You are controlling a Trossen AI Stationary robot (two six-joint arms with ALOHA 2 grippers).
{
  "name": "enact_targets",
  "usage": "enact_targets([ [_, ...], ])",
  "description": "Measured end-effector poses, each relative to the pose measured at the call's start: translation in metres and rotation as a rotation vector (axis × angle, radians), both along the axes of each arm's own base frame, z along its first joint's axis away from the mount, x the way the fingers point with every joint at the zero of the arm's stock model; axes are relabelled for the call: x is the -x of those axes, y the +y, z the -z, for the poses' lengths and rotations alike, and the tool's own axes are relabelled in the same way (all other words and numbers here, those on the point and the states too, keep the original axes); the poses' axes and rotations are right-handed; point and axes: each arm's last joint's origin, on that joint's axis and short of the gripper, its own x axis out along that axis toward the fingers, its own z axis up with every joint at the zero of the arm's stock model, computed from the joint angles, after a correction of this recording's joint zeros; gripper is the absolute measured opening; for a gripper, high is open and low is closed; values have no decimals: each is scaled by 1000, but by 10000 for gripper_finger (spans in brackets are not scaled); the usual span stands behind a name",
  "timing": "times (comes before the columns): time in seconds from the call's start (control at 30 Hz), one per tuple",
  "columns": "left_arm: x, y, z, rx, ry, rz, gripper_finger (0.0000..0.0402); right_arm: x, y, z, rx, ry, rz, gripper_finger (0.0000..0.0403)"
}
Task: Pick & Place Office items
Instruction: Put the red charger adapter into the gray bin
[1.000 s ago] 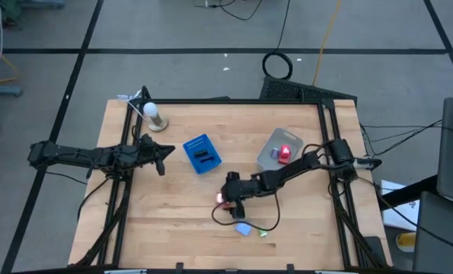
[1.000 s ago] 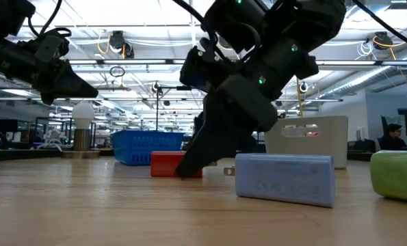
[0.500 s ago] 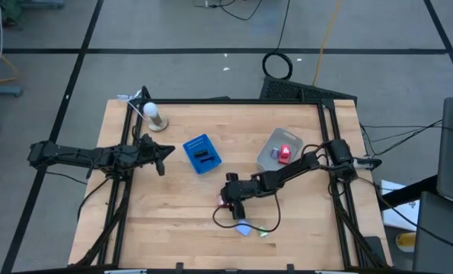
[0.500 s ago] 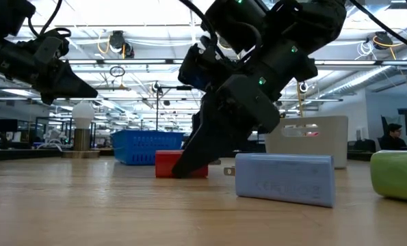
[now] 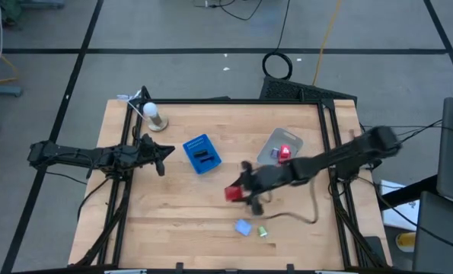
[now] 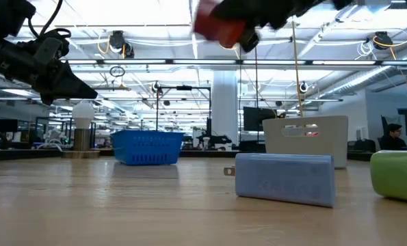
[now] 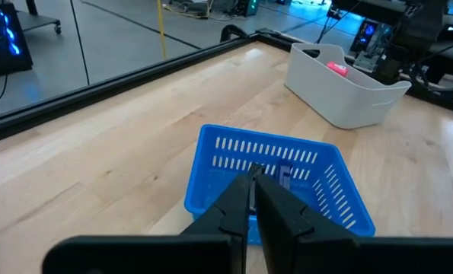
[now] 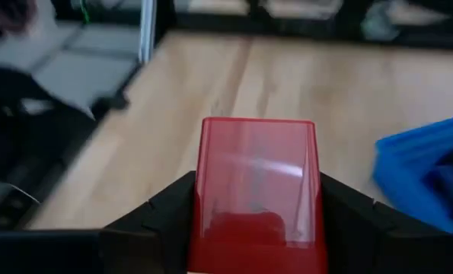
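Clamping a red block (image 8: pixel 255 190) between its fingers, the right gripper (image 5: pixel 243 190) hangs above the table's (image 5: pixel 173 236) middle. Nearer lie a light blue block (image 6: pixel 285 178) and a green piece (image 6: pixel 397 174). Farther right stands the light grey tub (image 5: pixel 272 148) with a red piece (image 5: pixel 285 154) inside. Left of it sits the blue tray (image 7: pixel 275 171), where the left gripper (image 7: pixel 253 179) waits, pinched shut.

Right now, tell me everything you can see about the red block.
The red block is a glossy, smooth-sided rectangular piece, plastic by its look, with a light streak reflected across its face. The right gripper is shut on it, a dark finger pressed to each side. It hangs above the table, touching nothing else, between the blue tray and the tub.
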Motion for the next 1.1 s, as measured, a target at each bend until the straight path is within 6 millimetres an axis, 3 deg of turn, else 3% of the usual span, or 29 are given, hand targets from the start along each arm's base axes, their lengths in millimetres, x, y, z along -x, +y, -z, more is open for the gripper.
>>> enact_targets([
  [0.1,0,0,0,0,0,0,24,33,-16,-21,-19,-59,80,204],
  [0.23,0,0,0,0,-1,0,24,80,-41,-30,65,-32,286,204],
  [0.37,0,0,0,5,-3,-2,24,120,-64,-18,113,68,538,204],
  [0.47,0,0,0,6,-4,-2,24,138,-79,2,77,156,653,204],
  [0.73,0,0,0,13,-9,-5,24,155,-107,56,21,310,792,204],
  [1.1,0,0,1,8,8,-5,24,150,-115,69,-26,320,749,204],
])
